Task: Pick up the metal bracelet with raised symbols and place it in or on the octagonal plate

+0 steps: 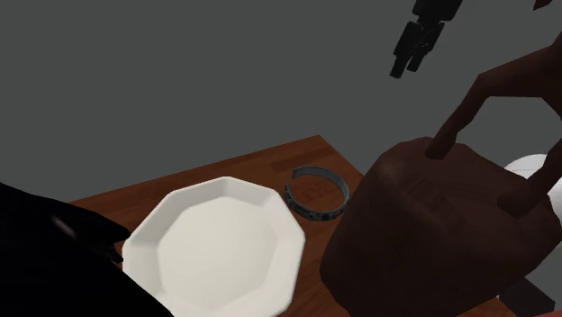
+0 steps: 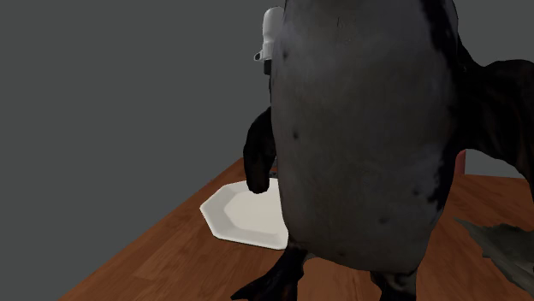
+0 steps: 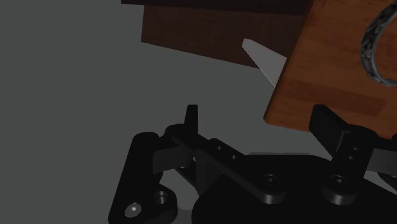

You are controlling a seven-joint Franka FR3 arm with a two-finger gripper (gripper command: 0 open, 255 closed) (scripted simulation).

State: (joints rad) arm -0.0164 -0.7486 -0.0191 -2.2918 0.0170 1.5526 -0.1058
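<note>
"Shoulder view, read from its left: what is laid out on the bench (image 1: 270, 167)?"

"A black figure is met first, then the white octagonal plate (image 1: 216, 248). The metal bracelet (image 1: 315, 194) lies flat just beside it, at about two o'clock of the plate. A bulky brown figure (image 1: 432, 234) is set close by, at the bracelet's four o'clock."

"And the hand (image 1: 406, 65)?"

"It is hung high over the bench, at roughly one o'clock of the bracelet and well apart from it, tipped downward. In the wrist view its fingers (image 3: 191, 118) are seen spread wide, with nothing between them and nothing held."

"Which step is judged to be in hand?"

"The approach; no grasp is yet begun. In the wrist view the bracelet lies off to one finger's side, so the hand is not centred over it."

"What is called for next?"

"The hand should be brought above the bracelet and lowered clear of the brown figure. One finger should be set inside the band and one outside, then closed. A carry toward eight o'clock, onto the plate, would follow."
</note>
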